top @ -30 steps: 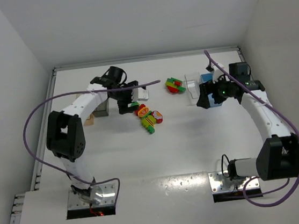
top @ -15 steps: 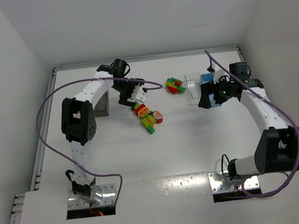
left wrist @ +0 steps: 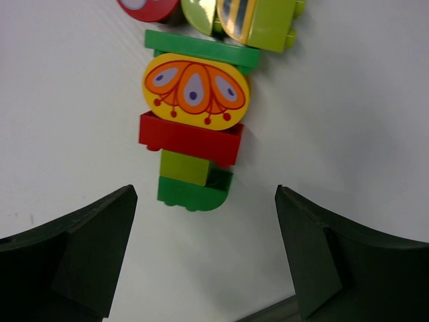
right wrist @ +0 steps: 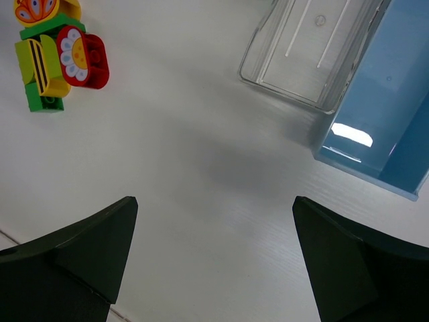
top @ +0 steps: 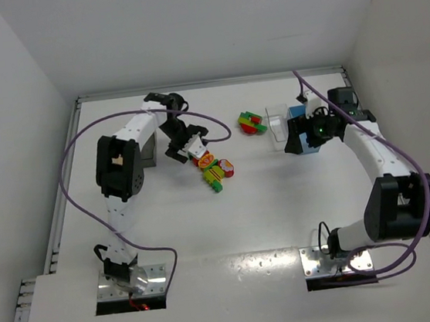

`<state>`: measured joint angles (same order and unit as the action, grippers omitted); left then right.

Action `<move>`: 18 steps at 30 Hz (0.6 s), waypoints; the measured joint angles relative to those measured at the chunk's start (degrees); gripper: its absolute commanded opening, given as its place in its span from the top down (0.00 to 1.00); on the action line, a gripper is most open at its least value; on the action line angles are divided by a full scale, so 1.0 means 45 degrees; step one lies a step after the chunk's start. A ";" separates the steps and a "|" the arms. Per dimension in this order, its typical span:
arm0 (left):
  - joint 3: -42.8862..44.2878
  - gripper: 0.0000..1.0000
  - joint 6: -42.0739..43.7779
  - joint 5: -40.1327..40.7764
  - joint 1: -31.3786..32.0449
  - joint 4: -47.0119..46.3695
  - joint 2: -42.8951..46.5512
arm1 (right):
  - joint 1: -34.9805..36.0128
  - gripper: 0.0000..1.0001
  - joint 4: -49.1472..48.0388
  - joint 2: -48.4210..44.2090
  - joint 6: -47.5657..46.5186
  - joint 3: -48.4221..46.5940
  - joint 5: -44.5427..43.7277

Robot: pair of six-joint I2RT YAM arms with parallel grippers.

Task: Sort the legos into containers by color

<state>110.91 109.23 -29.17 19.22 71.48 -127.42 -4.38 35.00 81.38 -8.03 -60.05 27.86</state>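
A multicoloured lego cluster [top: 212, 167] lies mid-table. In the left wrist view it [left wrist: 194, 124] shows a yellow oval piece with an orange pattern, and green, red and lime bricks. My left gripper [top: 185, 147] [left wrist: 204, 258] is open and empty, just short of the cluster's green end, not touching it. A second red, green and yellow cluster [top: 252, 122] lies further right. My right gripper [top: 299, 139] [right wrist: 214, 261] is open and empty over bare table beside the clear bin [right wrist: 312, 50] and the light blue bin [right wrist: 382, 127].
The dark grey bin [top: 149, 154] stands behind the left arm. The clear bin [top: 277, 127] and the blue bin [top: 298, 113] stand side by side at the back right. The first cluster also shows in the right wrist view [right wrist: 57, 57]. The orange bin is hidden.
My left arm has swung its elbow back and right, and turned its gripper down toward the lego cluster. The right arm has barely moved. The bricks have not moved.
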 measured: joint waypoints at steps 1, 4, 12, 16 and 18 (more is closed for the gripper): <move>-0.0146 0.09 0.0000 0.0024 -0.0005 0.0005 0.0000 | 0.0000 0.00 -0.0005 0.0034 0.0000 -0.0005 -0.0005; -0.0529 0.09 -0.0102 0.0063 -0.0005 -0.0121 0.0000 | 0.0000 0.00 -0.0015 0.0146 0.0000 -0.0024 -0.0049; -0.0928 0.02 -0.0510 0.0083 -0.0005 -0.1224 -0.0005 | 0.0000 0.00 -0.0058 0.0500 -0.0005 -0.0117 -0.0073; -0.0928 0.02 -0.0627 0.0083 0.0044 -0.1549 -0.0078 | 0.0000 0.00 -0.0063 0.0505 -0.0005 -0.0189 -0.0087; -0.0928 0.02 -0.0627 0.0087 0.0053 -0.1632 -0.0194 | 0.0000 0.00 -0.0063 0.0515 -0.0010 -0.0209 -0.0092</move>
<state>106.74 106.41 -28.77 19.46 64.14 -128.29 -4.38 34.72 83.70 -8.08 -60.99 27.44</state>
